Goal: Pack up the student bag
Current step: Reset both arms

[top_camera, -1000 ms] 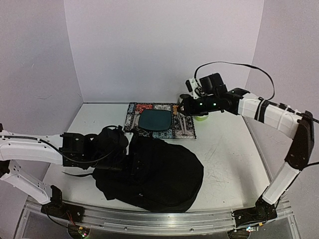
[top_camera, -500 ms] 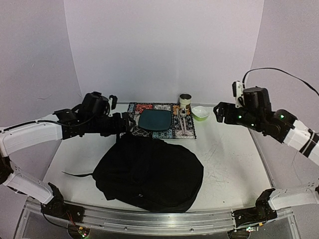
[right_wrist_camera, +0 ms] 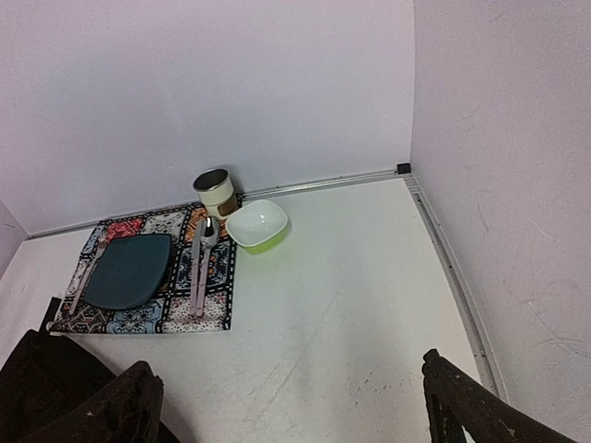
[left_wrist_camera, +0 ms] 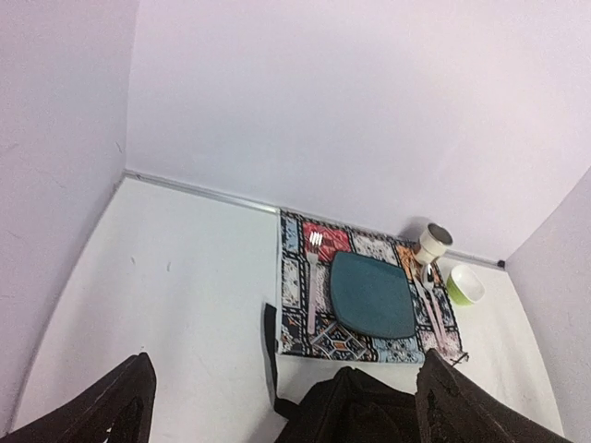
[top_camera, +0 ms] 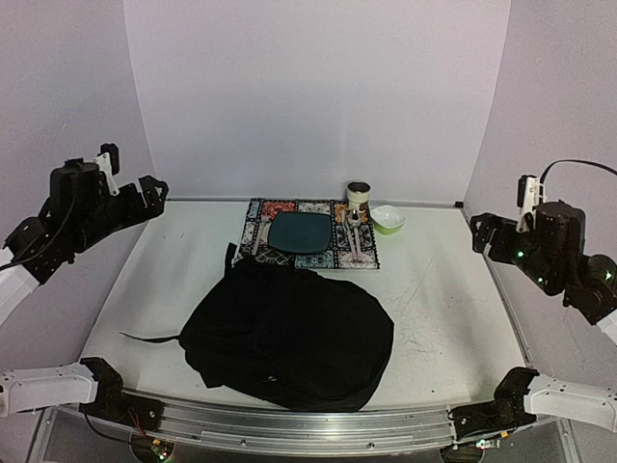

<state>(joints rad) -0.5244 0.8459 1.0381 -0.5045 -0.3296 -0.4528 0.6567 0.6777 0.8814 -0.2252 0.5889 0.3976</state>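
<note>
Student bag (top_camera: 289, 333) is lying flat in the lower middle of the top view, a big black lump on the white table (top_camera: 434, 289). One thin strap (top_camera: 149, 338) trails off to the left. Its top edge comes right up to the near edge of the patterned placemat (top_camera: 253, 227), which sits just above it at the middle of the frame. Can't tell whether the zipper is open or closed, it's all black on black.

Left gripper (top_camera: 130, 178) hangs in the air at the far left, well away from the bag. Its fingers are spread wide and hold nothing. Right gripper (top_camera: 501, 217) is the same deal at the far right: raised, spread wide, empty.

On the placemat there's a dark teal plate (top_camera: 297, 233), with a fork (left_wrist_camera: 314, 277) to its left and a spoon (right_wrist_camera: 201, 263) to its right. Off the mat's upper right corner sits a lime green bowl (top_camera: 388, 219), and just beside it, on the left, a small cup (top_camera: 359, 193).
</note>
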